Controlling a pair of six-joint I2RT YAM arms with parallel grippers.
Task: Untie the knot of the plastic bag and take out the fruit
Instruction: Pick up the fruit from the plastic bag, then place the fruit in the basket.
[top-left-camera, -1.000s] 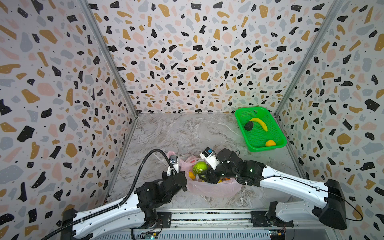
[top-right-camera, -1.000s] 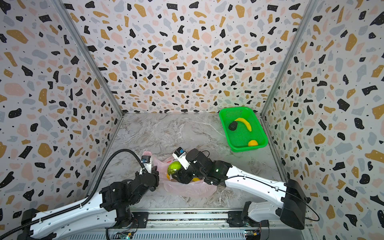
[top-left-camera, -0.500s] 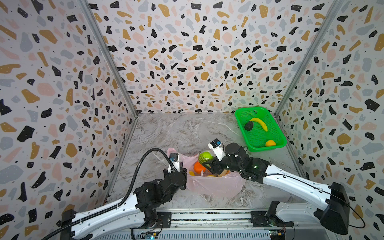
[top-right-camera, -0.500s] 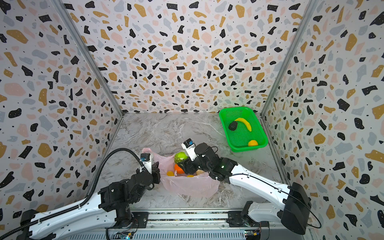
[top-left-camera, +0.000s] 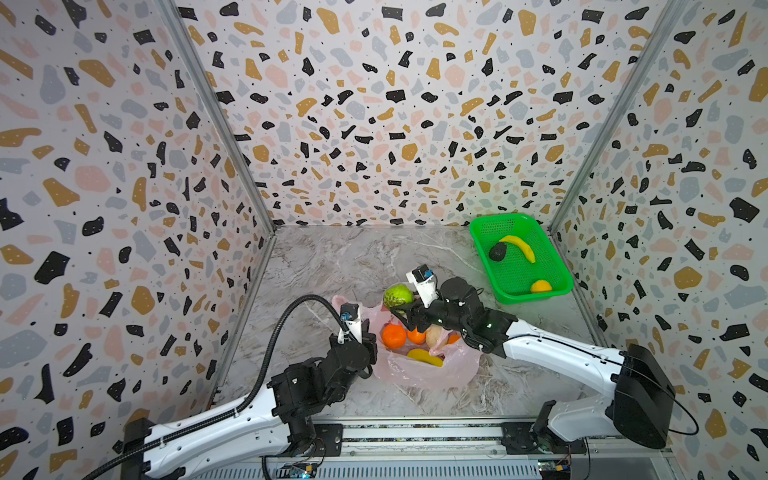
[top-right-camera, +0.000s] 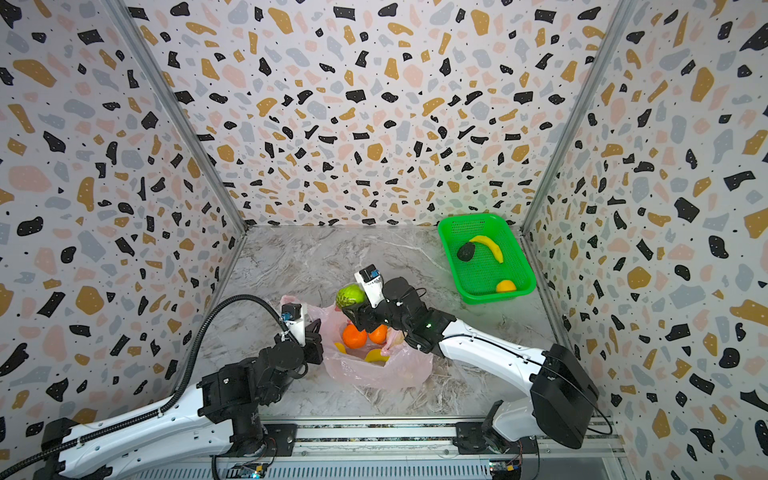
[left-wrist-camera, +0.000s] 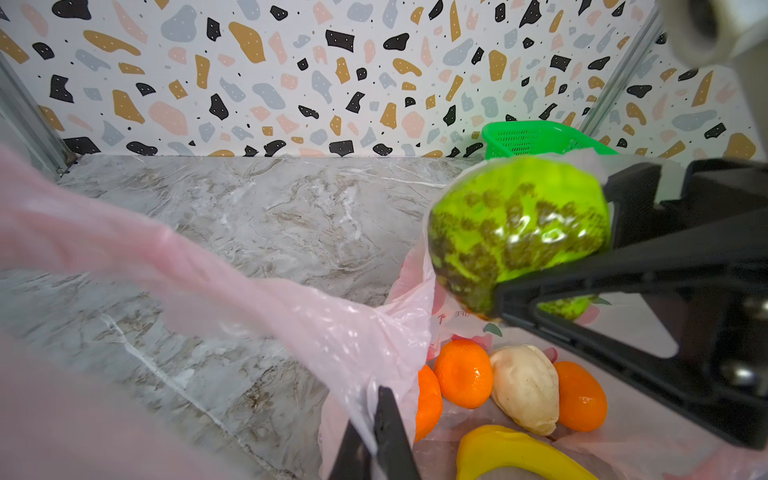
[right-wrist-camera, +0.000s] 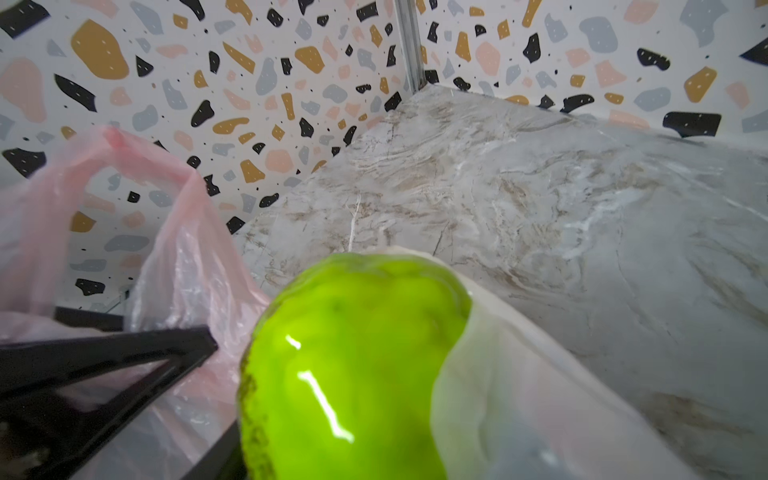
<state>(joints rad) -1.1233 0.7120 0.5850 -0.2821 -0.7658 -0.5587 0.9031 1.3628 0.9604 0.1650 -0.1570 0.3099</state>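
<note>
1. Left gripper (left-wrist-camera: 371, 432) is pinched closed on the thin pale pink plastic bag (top-left-camera: 415, 370) at its rim (bag lies near-centre on the marble surface (top-left-camera: 353, 266)).
2. Right gripper (top-left-camera: 400, 307) clasps the mottled green-yellow toy fruit (top-left-camera: 398, 294) just above the bag.

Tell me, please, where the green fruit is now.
In both top views the green fruit sits in the right gripper, just above the open plastic bag at the table's front middle, left of the green basket.

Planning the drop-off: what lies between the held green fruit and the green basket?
Only the wrist of the right gripper and bare marble tabletop, in both top views.
</note>
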